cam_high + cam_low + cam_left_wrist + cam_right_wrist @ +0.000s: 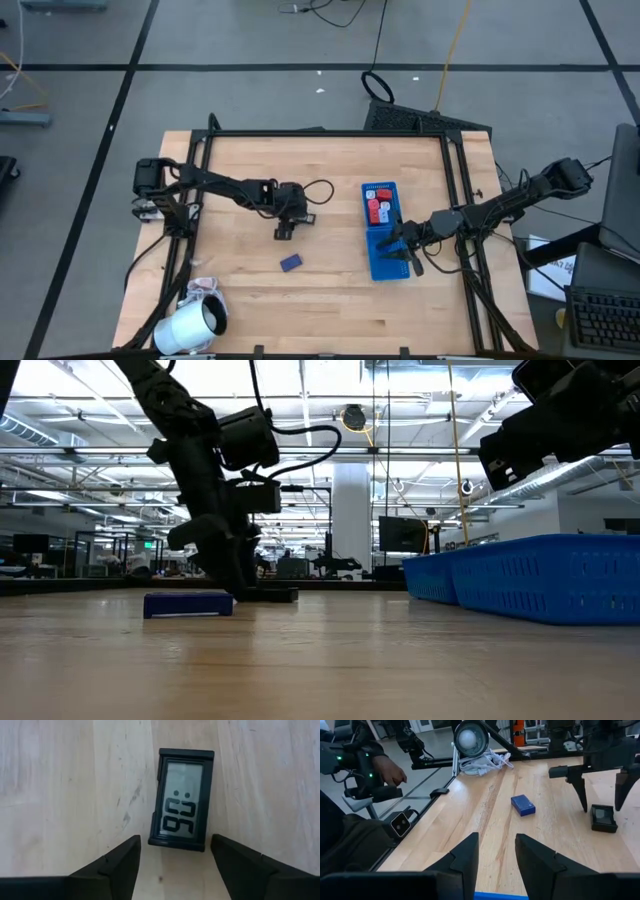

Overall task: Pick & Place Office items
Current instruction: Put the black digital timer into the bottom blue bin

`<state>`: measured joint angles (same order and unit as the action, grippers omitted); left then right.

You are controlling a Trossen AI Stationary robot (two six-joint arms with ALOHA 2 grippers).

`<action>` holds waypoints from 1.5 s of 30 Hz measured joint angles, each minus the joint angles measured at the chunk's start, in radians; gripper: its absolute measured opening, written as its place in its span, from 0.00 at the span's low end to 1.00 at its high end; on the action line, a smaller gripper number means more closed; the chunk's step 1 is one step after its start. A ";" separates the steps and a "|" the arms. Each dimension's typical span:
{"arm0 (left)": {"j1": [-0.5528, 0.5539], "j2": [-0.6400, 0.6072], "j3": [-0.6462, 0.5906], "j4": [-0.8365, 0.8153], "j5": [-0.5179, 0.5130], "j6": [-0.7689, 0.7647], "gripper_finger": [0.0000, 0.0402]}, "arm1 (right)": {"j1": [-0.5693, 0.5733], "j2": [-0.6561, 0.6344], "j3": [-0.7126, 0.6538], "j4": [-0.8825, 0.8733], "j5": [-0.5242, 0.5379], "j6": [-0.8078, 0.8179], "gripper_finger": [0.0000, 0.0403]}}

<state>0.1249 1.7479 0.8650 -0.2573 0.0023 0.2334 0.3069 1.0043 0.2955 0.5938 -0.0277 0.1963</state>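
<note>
A small black item with a grey display (182, 800) lies flat on the wooden table, face up. My left gripper (175, 857) stands open just above it, pointing steeply down, one finger on either side of its near end and touching nothing; the same shows in the high view, gripper (286, 224) over item (285, 233). A dark blue block (291, 263) lies nearer the front edge. My right gripper (495, 855) hangs open and empty over the near end of the blue tray (378, 262), which holds red pieces (377, 209).
A big white lamp (190, 326) with a bundle of white cord lies at the front left corner. A dark frame (330, 133) borders the table. Bare wood lies between the blue block and the tray. A person (380, 770) is beyond the table's front edge.
</note>
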 joint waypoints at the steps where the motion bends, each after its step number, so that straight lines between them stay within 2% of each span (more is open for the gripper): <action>1: 0.000 0.003 0.000 0.009 0.001 -0.006 0.61 | 0.000 0.000 0.000 0.000 0.000 0.000 0.29; 11: -0.005 0.012 -0.004 0.082 0.025 -0.106 0.53 | 0.000 0.000 0.000 0.000 0.000 0.000 0.29; 18: -0.006 0.012 -0.004 0.094 0.022 -0.075 0.47 | 0.000 0.000 0.000 0.000 0.000 0.000 0.29; 24: -0.027 0.011 -0.004 0.103 -0.050 -0.106 0.38 | 0.000 0.000 0.000 0.001 0.001 0.000 0.29; 26: -0.048 0.000 -0.004 0.104 -0.094 -0.114 0.38 | 0.000 0.000 0.000 0.005 0.007 0.000 0.29; 28: -0.084 -0.017 -0.007 0.109 -0.187 -0.099 0.38 | 0.000 0.000 0.000 0.016 0.037 0.000 0.29; 32: -0.178 -0.069 -0.006 0.168 -0.391 -0.038 0.38 | 0.000 0.001 0.000 0.048 0.143 0.007 0.29; 38: -0.310 -0.103 0.007 0.251 -0.604 0.043 0.38 | -0.005 0.042 0.000 0.148 0.264 0.056 0.29; 41: -0.344 -0.101 0.051 0.264 -0.663 0.063 0.38 | -0.022 0.097 0.003 0.227 0.266 0.057 0.29; 45: -0.366 -0.094 0.117 0.261 -0.678 0.094 0.38 | -0.057 0.206 0.044 0.296 0.267 0.057 0.32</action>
<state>-0.2416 1.6538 0.9825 0.0036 -0.6758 0.3275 0.2496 1.2107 0.3395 0.8902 0.2390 0.2533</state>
